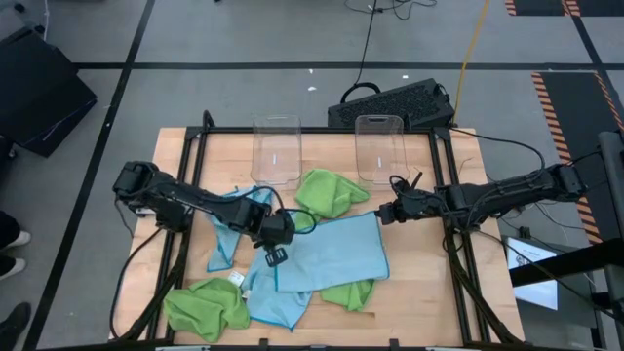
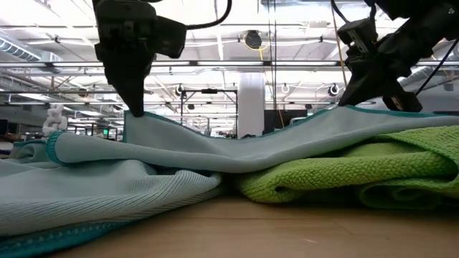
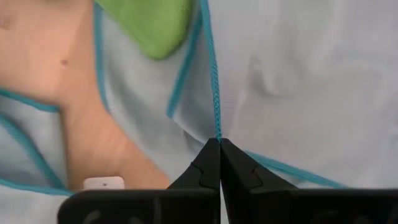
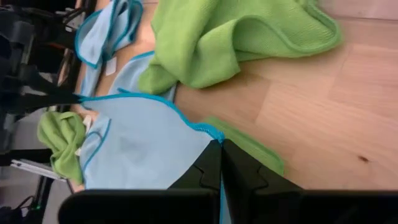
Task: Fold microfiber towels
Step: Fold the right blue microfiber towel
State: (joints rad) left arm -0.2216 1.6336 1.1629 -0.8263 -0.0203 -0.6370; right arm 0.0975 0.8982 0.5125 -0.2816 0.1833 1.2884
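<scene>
A light blue microfiber towel (image 1: 331,255) lies spread at the table's middle, over other towels. My left gripper (image 1: 274,237) is shut on its far left corner and my right gripper (image 1: 380,213) on its far right corner. In the low view both corners stand raised and the far edge (image 2: 237,154) sags between them. Lime green towels lie crumpled at the far middle (image 1: 331,191), the near left (image 1: 205,304) and under the spread towel's near edge (image 1: 351,292). More blue towels lie at the left (image 1: 226,234) and near middle (image 1: 278,307). My left gripper pinches the towel's far left corner at its teal hem (image 3: 217,127) between the two fingertips (image 2: 134,107), coming steeply from above. The corner is lifted off the table; the cloth falls away from it. My right gripper pinches the far right corner (image 4: 208,132) between its fingertips, slanting down from the table's right side. That corner (image 2: 337,109) is held up above a green towel (image 2: 344,179), and the rest of the cloth rests on the pile.
Two clear plastic bins (image 1: 277,151) (image 1: 380,146) stand upright at the table's far edge. A dark case (image 1: 395,102) lies on the floor beyond. Bare wood (image 1: 429,283) shows at the near right. A white label (image 3: 104,183) sits on a blue towel under my left gripper.
</scene>
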